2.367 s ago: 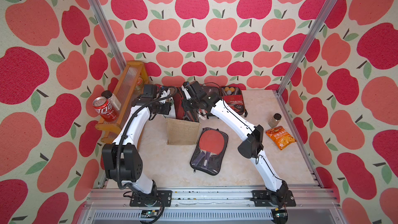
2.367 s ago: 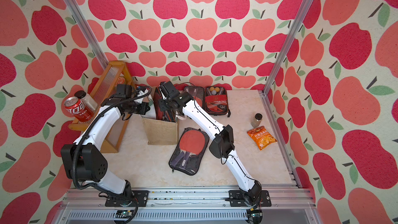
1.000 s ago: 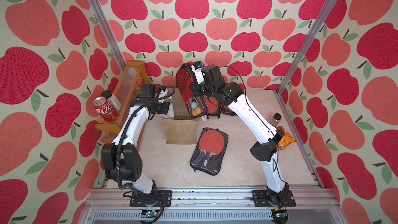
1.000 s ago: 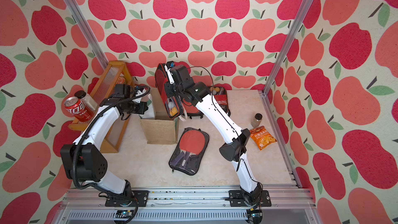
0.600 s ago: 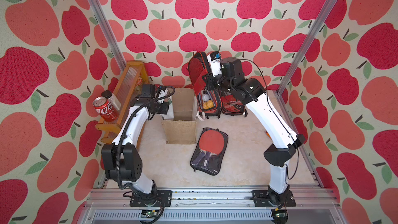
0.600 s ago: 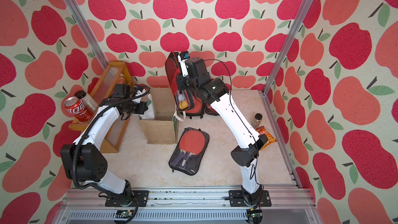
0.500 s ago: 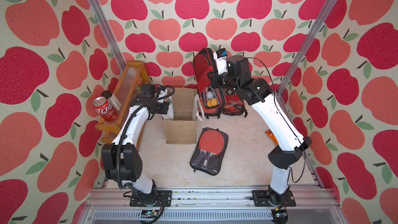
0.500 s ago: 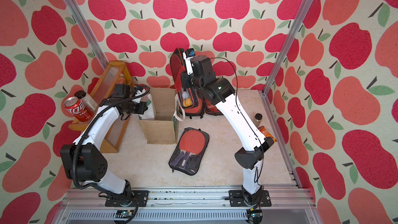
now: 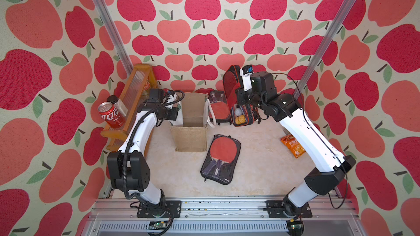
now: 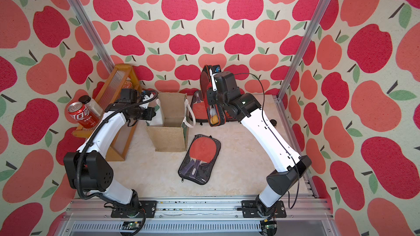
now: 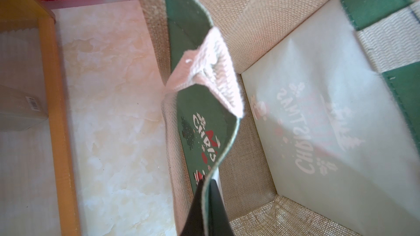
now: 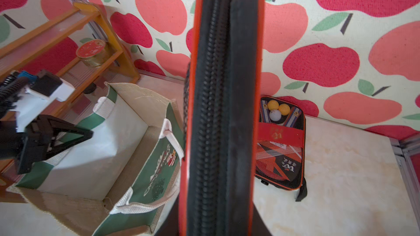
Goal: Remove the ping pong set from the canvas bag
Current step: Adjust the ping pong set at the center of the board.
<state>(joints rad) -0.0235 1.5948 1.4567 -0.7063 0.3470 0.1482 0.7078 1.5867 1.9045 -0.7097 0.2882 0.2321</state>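
The canvas bag (image 9: pixel 189 139) (image 10: pixel 169 140) stands open at the back of the table, and its inside (image 11: pixel 318 132) shows nothing in it. My left gripper (image 9: pixel 176 110) (image 10: pixel 156 112) (image 11: pixel 205 182) is shut on the green-and-white rim of the bag's left side panel. The ping pong set (image 9: pixel 236 101) (image 10: pixel 211 107) (image 12: pixel 222 110), a black zip case with orange trim and balls showing at its lower end, hangs upright in the air to the right of the bag. My right gripper (image 9: pixel 241 91) (image 10: pixel 212 91) (image 12: pixel 216 221) is shut on the case's edge.
A second paddle case (image 9: pixel 218 110) (image 12: pixel 281 141) lies by the back wall. A clear pouch with a red paddle (image 9: pixel 221 155) (image 10: pixel 200 157) lies in front of the bag. A wooden rack (image 9: pixel 136 91) with a cola can (image 9: pixel 109 114) stands left. A snack bag (image 9: pixel 293 147) lies right.
My right arm has lifted the ping pong set up out of the bag and carried it to the right. The left gripper has kept its hold on the bag's rim.
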